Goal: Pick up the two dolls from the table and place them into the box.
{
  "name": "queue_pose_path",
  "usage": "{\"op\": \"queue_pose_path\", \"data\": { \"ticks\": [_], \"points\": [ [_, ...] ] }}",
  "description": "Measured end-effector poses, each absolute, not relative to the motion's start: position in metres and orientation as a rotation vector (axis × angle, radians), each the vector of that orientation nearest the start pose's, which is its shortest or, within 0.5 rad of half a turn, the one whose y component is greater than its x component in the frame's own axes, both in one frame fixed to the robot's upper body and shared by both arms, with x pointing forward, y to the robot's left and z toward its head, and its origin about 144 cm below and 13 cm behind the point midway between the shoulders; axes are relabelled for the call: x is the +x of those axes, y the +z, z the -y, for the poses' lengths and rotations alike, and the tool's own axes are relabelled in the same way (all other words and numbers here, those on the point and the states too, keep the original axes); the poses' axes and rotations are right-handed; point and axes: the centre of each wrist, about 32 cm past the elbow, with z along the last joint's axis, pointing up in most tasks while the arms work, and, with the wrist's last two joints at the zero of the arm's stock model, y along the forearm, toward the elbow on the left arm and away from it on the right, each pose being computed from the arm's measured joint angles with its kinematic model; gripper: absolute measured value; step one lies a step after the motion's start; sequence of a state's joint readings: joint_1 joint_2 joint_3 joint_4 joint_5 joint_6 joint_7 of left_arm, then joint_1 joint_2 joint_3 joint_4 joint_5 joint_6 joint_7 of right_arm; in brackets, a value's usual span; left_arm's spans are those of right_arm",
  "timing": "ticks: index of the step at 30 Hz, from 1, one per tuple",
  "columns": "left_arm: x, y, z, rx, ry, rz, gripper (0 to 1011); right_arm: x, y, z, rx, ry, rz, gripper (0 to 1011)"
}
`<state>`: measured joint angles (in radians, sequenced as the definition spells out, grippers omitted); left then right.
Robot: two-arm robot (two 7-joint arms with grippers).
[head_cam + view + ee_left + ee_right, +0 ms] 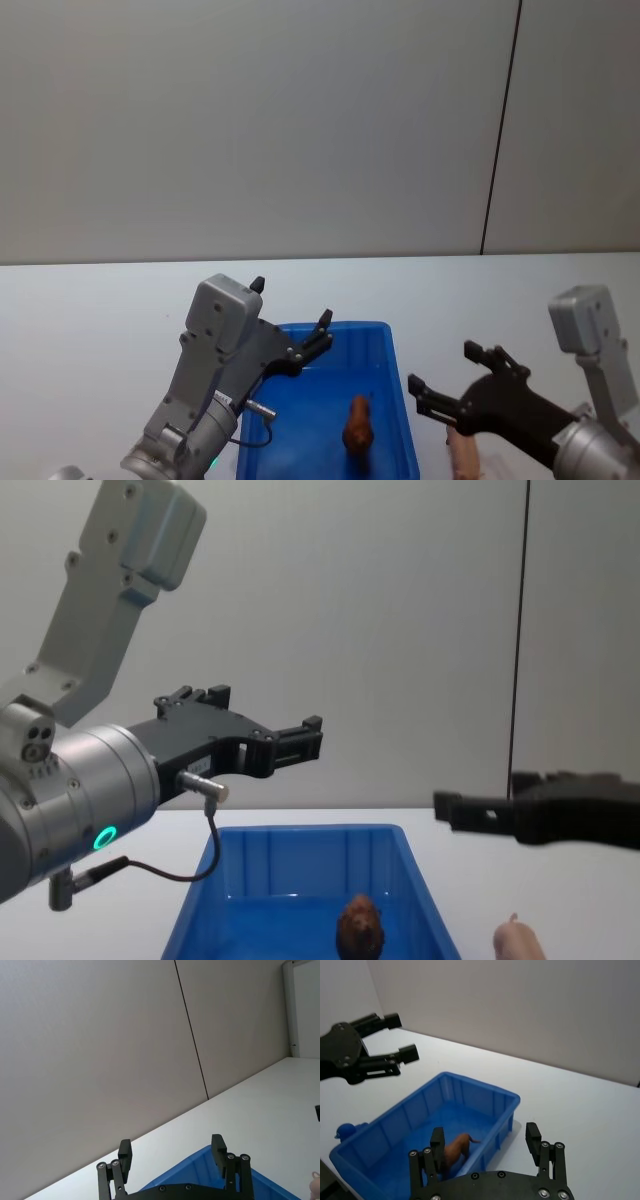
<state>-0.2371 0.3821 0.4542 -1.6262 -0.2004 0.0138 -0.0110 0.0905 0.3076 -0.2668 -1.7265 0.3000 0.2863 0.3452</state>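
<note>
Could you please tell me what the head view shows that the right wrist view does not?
Head view: the small pale pink toy pig on the plain white tabletop, beside the bright blue plastic bin and below the right claw. Right wrist view: the bin's ribbed inner walls. Both: the reddish-brown shaggy toy dog inside the bin, and the left claw and right claw, each open.
</note>
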Motion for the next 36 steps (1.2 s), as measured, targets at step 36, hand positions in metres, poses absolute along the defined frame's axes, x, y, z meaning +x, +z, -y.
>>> {"op": "queue_pose_path", "data": {
  "ticks": [36],
  "points": [
    [0.492,1.204,-0.198,0.061,1.124,0.268,1003,0.452,1.156,0.233,-0.3,-1.042,-0.269,1001]
  ]
}}
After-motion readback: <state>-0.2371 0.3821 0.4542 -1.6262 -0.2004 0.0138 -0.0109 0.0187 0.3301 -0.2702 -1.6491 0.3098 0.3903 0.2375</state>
